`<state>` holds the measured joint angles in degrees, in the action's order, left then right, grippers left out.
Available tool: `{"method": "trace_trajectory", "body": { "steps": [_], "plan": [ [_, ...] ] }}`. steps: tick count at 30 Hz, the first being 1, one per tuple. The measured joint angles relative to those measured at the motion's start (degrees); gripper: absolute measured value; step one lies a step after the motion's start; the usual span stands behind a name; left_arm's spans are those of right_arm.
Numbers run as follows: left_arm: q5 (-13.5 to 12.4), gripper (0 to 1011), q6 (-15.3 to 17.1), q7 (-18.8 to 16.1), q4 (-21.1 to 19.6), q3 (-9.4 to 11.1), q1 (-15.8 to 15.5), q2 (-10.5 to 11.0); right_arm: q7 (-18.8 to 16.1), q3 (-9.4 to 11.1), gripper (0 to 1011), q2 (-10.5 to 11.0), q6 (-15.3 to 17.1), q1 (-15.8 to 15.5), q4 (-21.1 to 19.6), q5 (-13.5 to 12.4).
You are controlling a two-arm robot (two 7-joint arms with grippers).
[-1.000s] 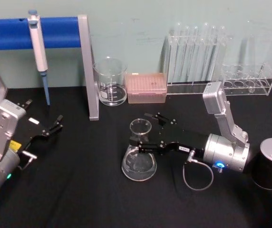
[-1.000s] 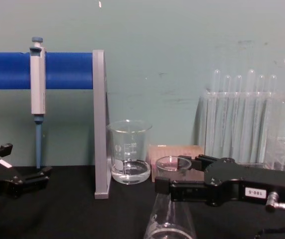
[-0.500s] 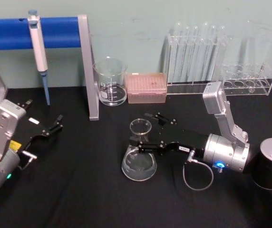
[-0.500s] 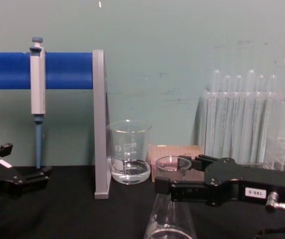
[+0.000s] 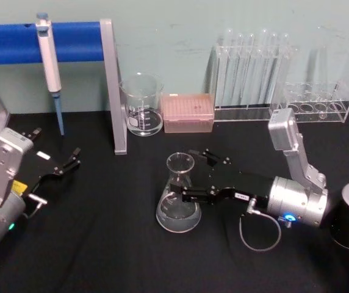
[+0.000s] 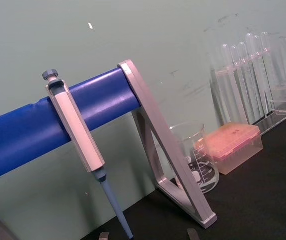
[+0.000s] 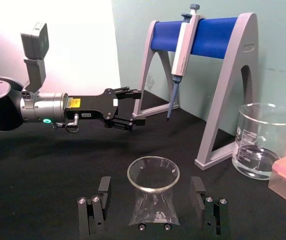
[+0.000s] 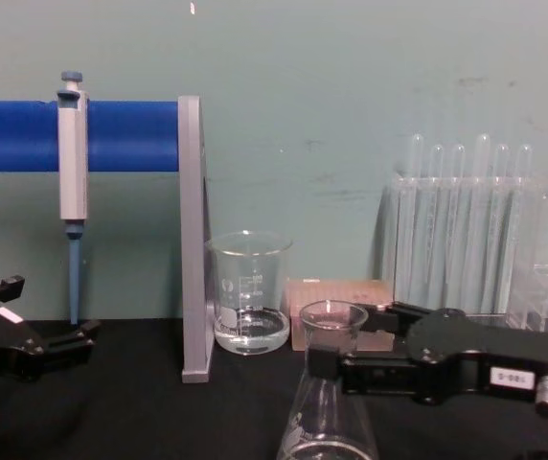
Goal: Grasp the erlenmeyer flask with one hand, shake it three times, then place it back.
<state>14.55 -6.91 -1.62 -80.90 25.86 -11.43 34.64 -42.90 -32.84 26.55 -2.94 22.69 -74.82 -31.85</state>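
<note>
Head view: beaker point(image 5: 142, 105) behind flask point(image 5: 178, 196).

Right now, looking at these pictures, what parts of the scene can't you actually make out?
- Erlenmeyer flask: chest view's bottom edge cuts off its base, so table contact is hidden.
- Liquid level inside: unclear in the head view.
- Right gripper: fingers flank the neck, apparently apart; glass contact uncertain.
- Beaker: graduations too small to read.
- Left gripper: its arm is cut by the head view's left edge.

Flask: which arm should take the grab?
Right. Its tool already straddles the flask neck, open fingers either side. The left tool sits far off near the pipette stand.
</note>
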Motion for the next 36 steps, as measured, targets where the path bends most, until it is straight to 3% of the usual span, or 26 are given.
{"method": "trace_trajectory", "body": {
  "steps": [11, 20, 28, 36],
  "plan": [
    [0.0, 1001, 0.0, 0.0, 0.0, 0.0, 0.0, 0.0, 3.5, 3.6, 1000, 5.0, 1.0, -6.0, -7.8, -2.4],
    [0.0, 1001, 0.0, 0.0, 0.0, 0.0, 0.0, 0.0, 6.9, 6.7, 1000, 7.5, 1.0, -10.0, -11.6, -3.4],
    [0.0, 1001, 0.0, 0.0, 0.0, 0.0, 0.0, 0.0, 12.0, 9.2, 1000, 7.2, 0.3, -11.4, -12.9, -1.0],
    [0.0, 1001, 0.0, 0.0, 0.0, 0.0, 0.0, 0.0, 16.9, 10.1, 1000, 4.5, 0.6, -10.9, -12.5, 2.8]
  ]
}}
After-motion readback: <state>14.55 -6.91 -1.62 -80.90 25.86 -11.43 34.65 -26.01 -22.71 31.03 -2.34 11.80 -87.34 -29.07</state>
